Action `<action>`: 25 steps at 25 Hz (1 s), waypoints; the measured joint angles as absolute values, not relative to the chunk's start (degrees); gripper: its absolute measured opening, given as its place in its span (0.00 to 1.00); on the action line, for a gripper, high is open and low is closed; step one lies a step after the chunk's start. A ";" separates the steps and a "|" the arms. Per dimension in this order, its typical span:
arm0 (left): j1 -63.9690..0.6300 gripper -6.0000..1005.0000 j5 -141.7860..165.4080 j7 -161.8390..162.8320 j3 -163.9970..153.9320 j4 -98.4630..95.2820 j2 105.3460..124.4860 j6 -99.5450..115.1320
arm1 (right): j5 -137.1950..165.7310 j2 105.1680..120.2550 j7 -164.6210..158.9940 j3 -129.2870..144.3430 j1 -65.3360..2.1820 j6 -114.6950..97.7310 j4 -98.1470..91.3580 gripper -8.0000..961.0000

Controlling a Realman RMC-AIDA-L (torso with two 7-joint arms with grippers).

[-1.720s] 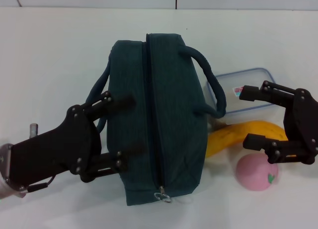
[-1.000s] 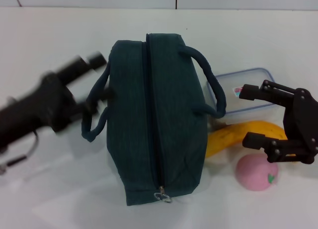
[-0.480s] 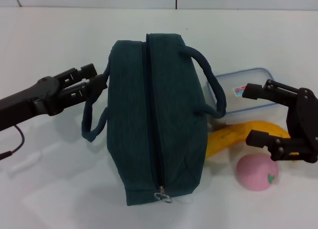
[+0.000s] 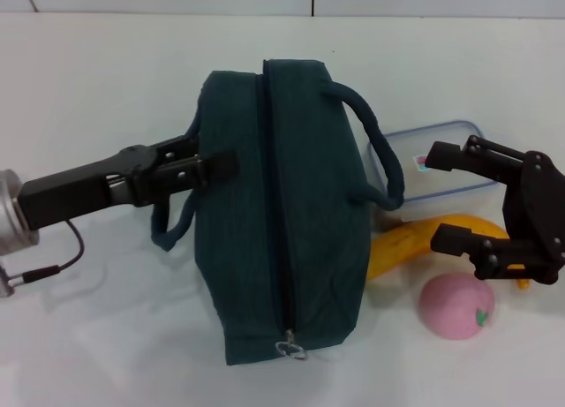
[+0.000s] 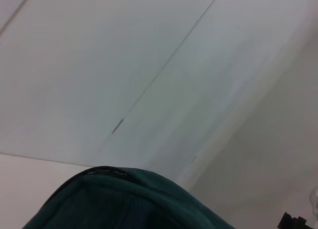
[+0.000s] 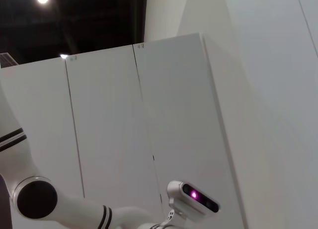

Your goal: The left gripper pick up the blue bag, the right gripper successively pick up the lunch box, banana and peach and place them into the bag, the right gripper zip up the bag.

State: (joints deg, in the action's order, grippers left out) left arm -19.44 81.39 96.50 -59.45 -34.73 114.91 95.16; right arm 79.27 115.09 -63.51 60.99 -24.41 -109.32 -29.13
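Note:
The blue bag (image 4: pixel 291 213) lies zipped in the middle of the table, its ring pull (image 4: pixel 289 347) at the near end. My left gripper (image 4: pixel 216 164) reaches in from the left, turned edge-on, its tip over the bag's left side where the left handle (image 4: pixel 172 226) joins. The bag's top (image 5: pixel 124 201) fills the low edge of the left wrist view. My right gripper (image 4: pixel 440 198) hangs open to the bag's right, over the banana (image 4: pixel 410 244) and the near edge of the lunch box (image 4: pixel 441 164). The peach (image 4: pixel 456 305) sits in front of the banana.
The white table (image 4: pixel 97 80) stretches left and behind the bag. A cable (image 4: pixel 53 266) trails from the left wrist. The right handle (image 4: pixel 375 151) overlaps the lunch box's corner. The right wrist view shows white cabinets (image 6: pixel 149 124), a dark ceiling with lights and part of the robot's body.
The left arm swung out to the left, turned edge-on and came back in against the bag's left side at the handle. The bag shifted slightly right. The right gripper barely moved.

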 joint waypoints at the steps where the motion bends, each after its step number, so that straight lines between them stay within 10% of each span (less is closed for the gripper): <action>1: -19.71 0.79 81.43 96.83 -59.44 -34.70 114.96 94.98 | 79.27 115.10 -63.51 60.99 -24.30 -109.29 -29.12 0.91; 20: -21.03 0.78 82.02 91.57 -59.41 -34.20 115.61 89.50 | 78.52 115.52 -57.63 52.76 -23.79 -105.44 -15.36 0.91; 25: -22.09 0.49 82.10 90.78 -59.63 -34.28 116.06 89.60 | 71.09 116.05 -52.90 51.90 -24.63 -104.93 -6.64 0.91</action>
